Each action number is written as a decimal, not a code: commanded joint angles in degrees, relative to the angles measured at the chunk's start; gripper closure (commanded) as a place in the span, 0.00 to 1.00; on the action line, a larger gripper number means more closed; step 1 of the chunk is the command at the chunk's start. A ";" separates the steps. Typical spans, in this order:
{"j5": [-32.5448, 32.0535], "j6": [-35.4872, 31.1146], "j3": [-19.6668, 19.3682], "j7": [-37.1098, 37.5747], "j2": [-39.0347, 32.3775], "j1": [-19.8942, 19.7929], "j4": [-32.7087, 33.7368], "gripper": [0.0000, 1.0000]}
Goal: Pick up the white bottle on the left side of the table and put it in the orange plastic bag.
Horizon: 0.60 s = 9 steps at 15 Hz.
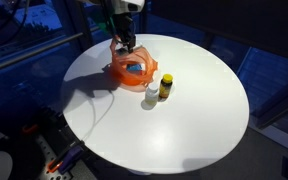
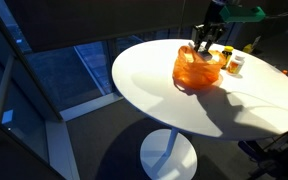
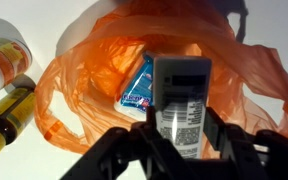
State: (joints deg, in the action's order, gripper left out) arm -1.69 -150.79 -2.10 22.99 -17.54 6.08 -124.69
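Note:
My gripper [image 3: 181, 135] is shut on the white bottle [image 3: 182, 95], a grey-white bottle with a printed label, and holds it over the open mouth of the orange plastic bag [image 3: 94, 75]. A blue packet [image 3: 139, 85] lies inside the bag. In both exterior views the gripper [image 1: 125, 42] [image 2: 203, 42] hangs just above the bag [image 1: 132, 70] [image 2: 199, 68] on the round white table [image 1: 184, 115]. The bottle itself is too small to make out in the exterior views.
Beside the bag stand a small white pill bottle [image 3: 4, 62] and a dark bottle with a yellow cap [image 3: 6, 120], also seen in an exterior view [image 1: 165, 87]. Dark floor and windows surround the table [image 2: 184, 110].

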 commanded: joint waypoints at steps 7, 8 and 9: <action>-0.24 2.92 -0.58 1.53 -2.92 1.78 1.17 0.75; -0.21 3.21 -0.49 1.47 -3.09 2.02 1.16 0.75; -0.26 3.52 -0.42 1.46 -3.29 2.34 1.19 0.75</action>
State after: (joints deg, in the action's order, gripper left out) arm -1.68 -149.27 -2.31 23.26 -20.69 7.36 -124.28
